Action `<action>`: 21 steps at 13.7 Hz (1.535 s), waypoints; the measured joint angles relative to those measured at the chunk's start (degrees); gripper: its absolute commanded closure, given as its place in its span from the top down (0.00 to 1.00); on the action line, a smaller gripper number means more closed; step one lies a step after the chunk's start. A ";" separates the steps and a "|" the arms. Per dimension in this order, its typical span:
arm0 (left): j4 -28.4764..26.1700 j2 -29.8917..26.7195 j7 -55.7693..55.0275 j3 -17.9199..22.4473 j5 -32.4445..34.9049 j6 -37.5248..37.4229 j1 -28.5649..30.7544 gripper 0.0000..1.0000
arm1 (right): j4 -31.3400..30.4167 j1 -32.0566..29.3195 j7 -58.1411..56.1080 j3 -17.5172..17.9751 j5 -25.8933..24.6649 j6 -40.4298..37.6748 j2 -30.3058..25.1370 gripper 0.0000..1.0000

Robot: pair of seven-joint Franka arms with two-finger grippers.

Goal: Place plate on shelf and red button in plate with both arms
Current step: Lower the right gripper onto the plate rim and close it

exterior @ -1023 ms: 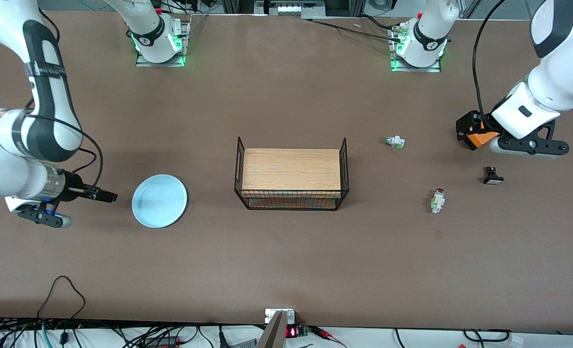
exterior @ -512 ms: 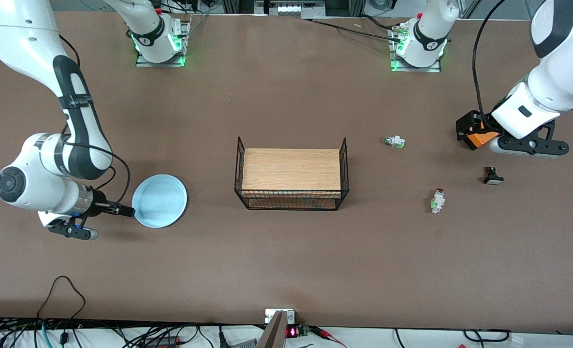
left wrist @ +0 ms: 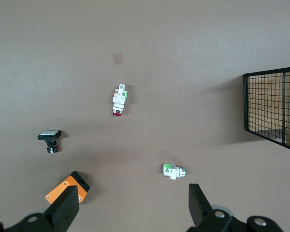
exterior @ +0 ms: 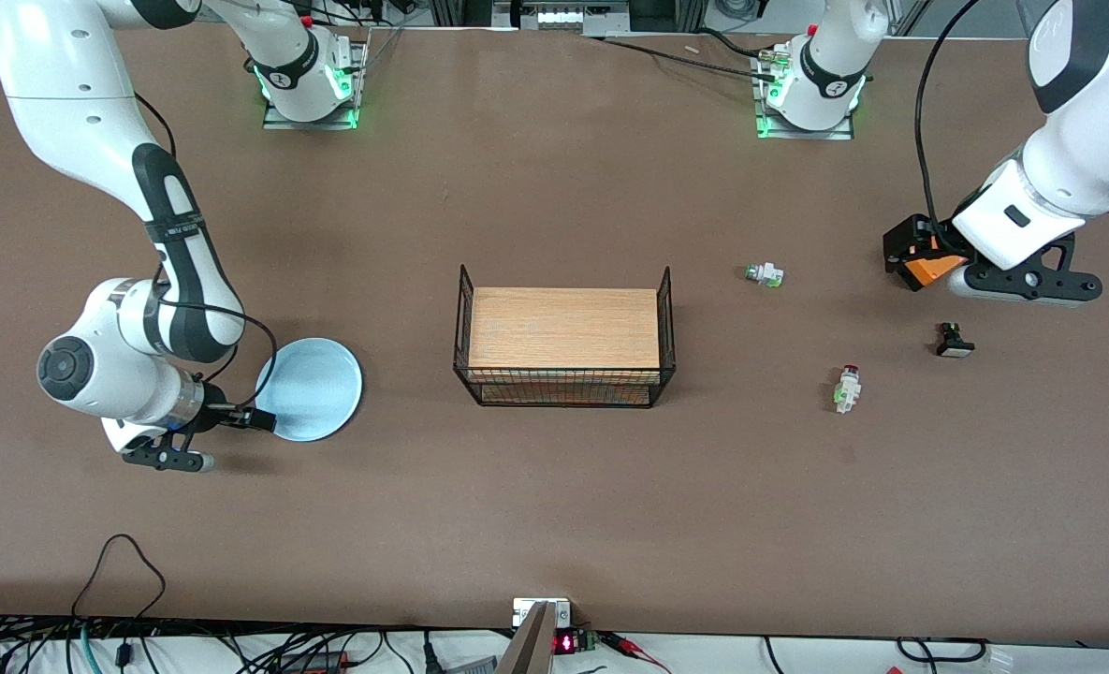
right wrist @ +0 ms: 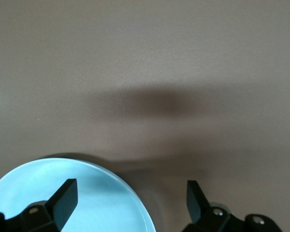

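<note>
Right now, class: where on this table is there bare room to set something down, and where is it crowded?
Bare patches: the stretch between the plate and the wire rack, and the broad strip nearer the front camera than both. Crowded: the left arm's end, where the red button, green-capped button and black button lie.

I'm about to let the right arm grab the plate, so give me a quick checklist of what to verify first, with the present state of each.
1. Right gripper open: ok, fingers spread in the right wrist view.
2. Gripper at the plate rim: ok, at the edge toward the right arm's end.
3. Rim between the fingers: cannot tell; one finger is over the plate, the other over bare table.
4. Plate empty: ok.
5. Left gripper open, waiting: ok.
6. Red button untouched on the table: ok.
</note>
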 measured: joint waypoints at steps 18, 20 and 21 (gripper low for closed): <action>0.00 0.01 0.00 -0.05 -0.08 -0.82 -0.05 1.00 | -7.45 0.80 -11.53 -0.15 -0.10 8.71 -2.11 0.87; 0.00 0.01 0.00 -0.05 -0.09 -0.99 -0.06 1.00 | -7.97 1.08 -11.53 -0.03 -0.09 9.14 -2.11 0.76; 0.00 0.02 0.00 -0.05 -0.09 -1.04 -0.06 1.00 | -8.26 1.16 -11.53 -0.03 -0.10 9.19 -2.11 0.71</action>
